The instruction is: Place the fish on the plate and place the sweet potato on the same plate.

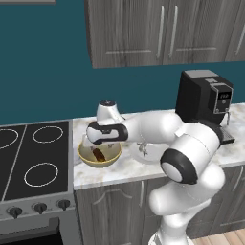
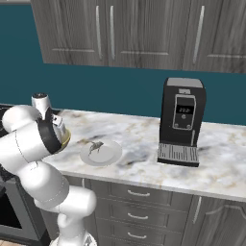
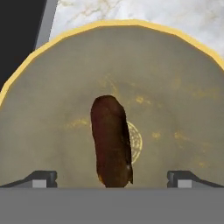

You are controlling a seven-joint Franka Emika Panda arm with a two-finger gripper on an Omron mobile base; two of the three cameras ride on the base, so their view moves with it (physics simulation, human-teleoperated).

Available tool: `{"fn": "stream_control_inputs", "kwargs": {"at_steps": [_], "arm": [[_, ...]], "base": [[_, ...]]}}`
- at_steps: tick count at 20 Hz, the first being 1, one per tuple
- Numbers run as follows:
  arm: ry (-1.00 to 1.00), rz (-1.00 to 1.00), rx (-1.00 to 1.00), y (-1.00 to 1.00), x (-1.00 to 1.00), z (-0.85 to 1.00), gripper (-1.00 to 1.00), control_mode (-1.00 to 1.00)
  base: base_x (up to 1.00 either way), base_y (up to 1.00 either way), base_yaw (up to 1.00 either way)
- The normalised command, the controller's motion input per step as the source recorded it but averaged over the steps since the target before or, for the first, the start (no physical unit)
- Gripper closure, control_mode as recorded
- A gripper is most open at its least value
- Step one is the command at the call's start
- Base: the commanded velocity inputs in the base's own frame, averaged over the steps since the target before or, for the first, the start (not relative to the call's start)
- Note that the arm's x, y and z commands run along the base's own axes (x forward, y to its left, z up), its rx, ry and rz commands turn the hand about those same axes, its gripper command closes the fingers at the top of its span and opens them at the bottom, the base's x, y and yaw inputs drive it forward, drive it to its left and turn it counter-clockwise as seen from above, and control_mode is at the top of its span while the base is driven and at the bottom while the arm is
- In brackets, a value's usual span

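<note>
The sweet potato (image 3: pixel 111 140), a dark reddish-brown oblong lump, lies in the middle of the deep tan-yellow bowl (image 3: pixel 175 87). My gripper (image 3: pixel 113 179) hangs open just above it, one fingertip on each side of its near end, touching nothing. From the left base view the sweet potato (image 1: pixel 99 154) shows inside the bowl (image 1: pixel 109 161) under my hand. The small pale fish (image 2: pixel 96 146) rests on the shallow white-grey plate (image 2: pixel 113 153), which sits on the counter just right of the bowl (image 2: pixel 66 139).
A black coffee machine (image 2: pixel 181 120) stands on the marble counter to the right of the plate. The black stove top (image 1: pixel 33 153) lies left of the bowl. Grey wall cabinets (image 1: pixel 158 28) hang above the counter.
</note>
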Motion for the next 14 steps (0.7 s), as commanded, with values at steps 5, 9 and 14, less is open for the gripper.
{"fn": "stream_control_inputs", "kwargs": {"at_steps": [5, 9, 14], "arm": [[0.00, 0.00, 0.00, 0.00, 0.05, -0.21, -1.00, -1.00], [0.00, 0.00, 0.00, 0.00, 0.00, -0.26, -1.00, -1.00], [0.00, 0.00, 0.00, 0.00, 0.00, -0.21, -1.00, -1.00]], "base": [[0.00, 0.00, 0.00], [0.00, 0.00, 0.00], [0.00, 0.00, 0.00]]}}
